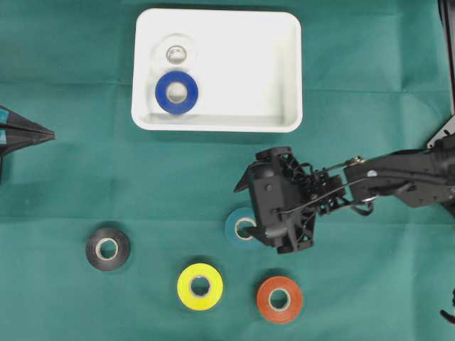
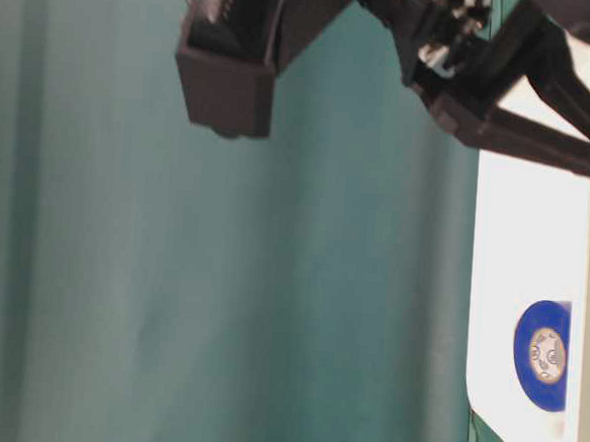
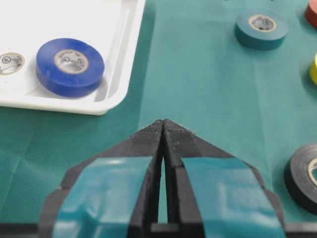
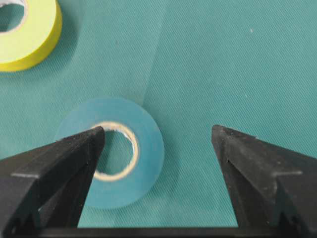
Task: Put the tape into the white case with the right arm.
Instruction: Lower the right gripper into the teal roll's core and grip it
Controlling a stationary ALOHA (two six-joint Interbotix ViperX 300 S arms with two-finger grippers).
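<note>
The right hand [image 4: 157, 136] is seen spread wide, its two black pointed fingers [image 4: 59, 163] well apart and nothing clamped between them. Directly beneath it a teal tape roll [image 4: 111, 151] lies flat on the green tabletop [image 4: 223, 59]; one fingertip is seen over the roll's inner hole, the other over bare cloth beside the roll — whether either tip touches cannot be told. In the overhead view the right hand [image 1: 261, 229] covers part of that teal tape roll [image 1: 239, 227].

Just beyond the hand a yellow roll [image 1: 200, 286] and an orange roll [image 1: 279, 299] are laid flat, and farther off on the same side a black roll [image 1: 107, 249] is found. On the other side of the hand, well apart from it, the white case [image 1: 234, 42] is set on the cloth; a blue roll [image 1: 176, 92] lies flat inside it, with a pale, whitish roll [image 1: 175, 52] just beside that one.

Farthest from the right hand, the left hand [image 3: 163, 130] is held above the tabletop — its teal-marked fingers are pressed together with nothing between them.
</note>
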